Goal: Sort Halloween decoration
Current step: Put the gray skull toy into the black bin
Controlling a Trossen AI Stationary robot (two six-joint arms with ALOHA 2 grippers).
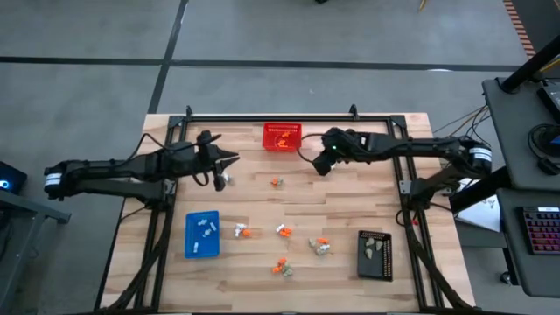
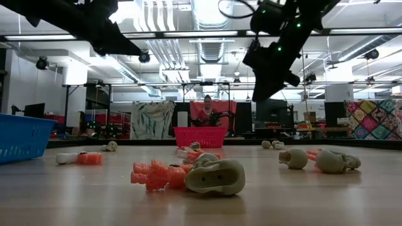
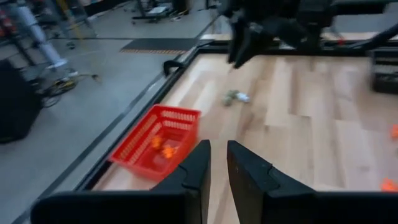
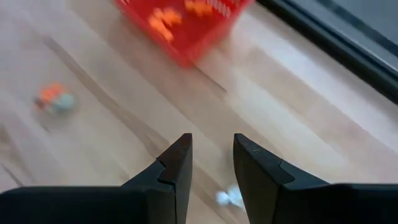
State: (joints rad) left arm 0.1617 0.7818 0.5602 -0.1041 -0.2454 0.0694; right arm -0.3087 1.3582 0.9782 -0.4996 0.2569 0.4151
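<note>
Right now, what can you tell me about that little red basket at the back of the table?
The red basket is a small rectangular tray of what looks like plastic mesh, with open lattice walls. It sits flat and upright on the wooden table, at the middle of its far edge. A few bright orange trinkets lie inside. Nothing grips or touches it; both arms hover nearby.

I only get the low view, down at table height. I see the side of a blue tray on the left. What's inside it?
Observer: From above, the blue tray holds a few white trinkets.
Operator: And the red basket way at the back, is it empty?
Observer: No. The left wrist view looks down into the red basket, and there are orange trinkets in it.
</note>
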